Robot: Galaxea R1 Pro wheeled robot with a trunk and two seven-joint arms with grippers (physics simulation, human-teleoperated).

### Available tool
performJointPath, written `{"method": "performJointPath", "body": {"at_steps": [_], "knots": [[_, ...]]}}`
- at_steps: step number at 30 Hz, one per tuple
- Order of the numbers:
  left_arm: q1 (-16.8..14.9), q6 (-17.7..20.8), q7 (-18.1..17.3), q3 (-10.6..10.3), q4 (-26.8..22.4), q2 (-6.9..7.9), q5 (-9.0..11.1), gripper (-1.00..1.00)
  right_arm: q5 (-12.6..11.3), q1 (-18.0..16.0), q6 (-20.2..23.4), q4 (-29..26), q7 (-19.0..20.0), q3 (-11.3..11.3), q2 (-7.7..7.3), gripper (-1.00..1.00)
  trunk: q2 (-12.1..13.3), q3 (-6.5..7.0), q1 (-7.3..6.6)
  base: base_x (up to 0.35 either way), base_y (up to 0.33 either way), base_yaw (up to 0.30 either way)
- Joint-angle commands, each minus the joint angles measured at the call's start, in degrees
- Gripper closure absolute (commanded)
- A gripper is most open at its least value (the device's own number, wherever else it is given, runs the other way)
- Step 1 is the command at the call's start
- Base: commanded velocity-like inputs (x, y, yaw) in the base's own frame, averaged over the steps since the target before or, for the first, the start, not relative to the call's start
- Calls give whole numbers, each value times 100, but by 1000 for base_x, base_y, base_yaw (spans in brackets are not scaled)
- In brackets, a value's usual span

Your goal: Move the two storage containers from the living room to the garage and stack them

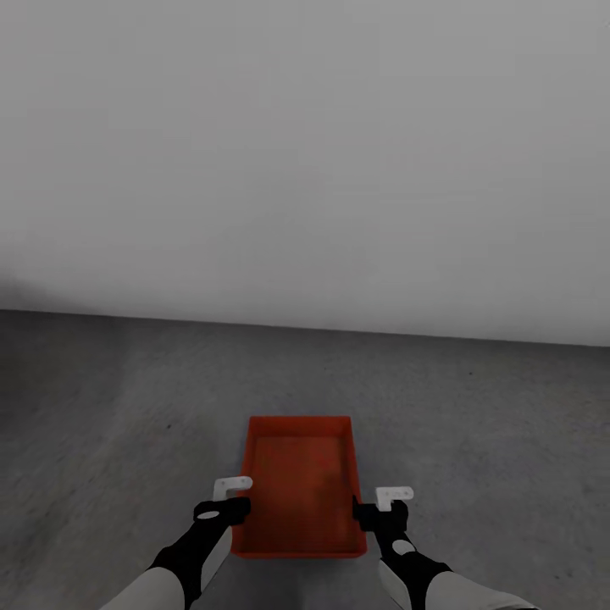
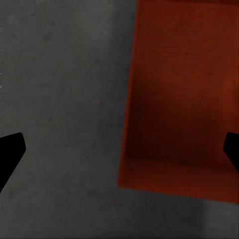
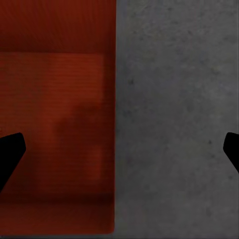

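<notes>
On the dark grey floor (image 1: 127, 407) near the white wall (image 1: 305, 152) sits one storage container (image 1: 301, 483); left gripper (image 2: 119, 149) and right gripper (image 3: 119, 149) straddle its side walls, jaws wide, gripping nothing; the second container seemingly remains to fetch and stack.

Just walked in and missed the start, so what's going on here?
A two-armed robot is handling an orange-red bin on the dark grey floor before a plain white wall. The left hand and right hand sit at the bin's two long sides, each open and straddling a wall, not clamped. Whether the bin rests on the floor or hangs just above it is hard to tell. The bin looks empty.
</notes>
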Motion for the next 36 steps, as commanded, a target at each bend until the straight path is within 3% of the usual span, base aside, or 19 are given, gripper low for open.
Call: {"method": "performJointPath", "body": {"at_steps": [1,36], "knots": [[0,31,10,16,-12,-3,5,-100,-24,-3,-13,6,-31,48,1,-100,40,15,-23,0,0,0],[0,23,2,43,23,-4,32,-100,-26,-3,-9,6,-40,48,10,-100,1444,643,-792,0,0,0]]}}
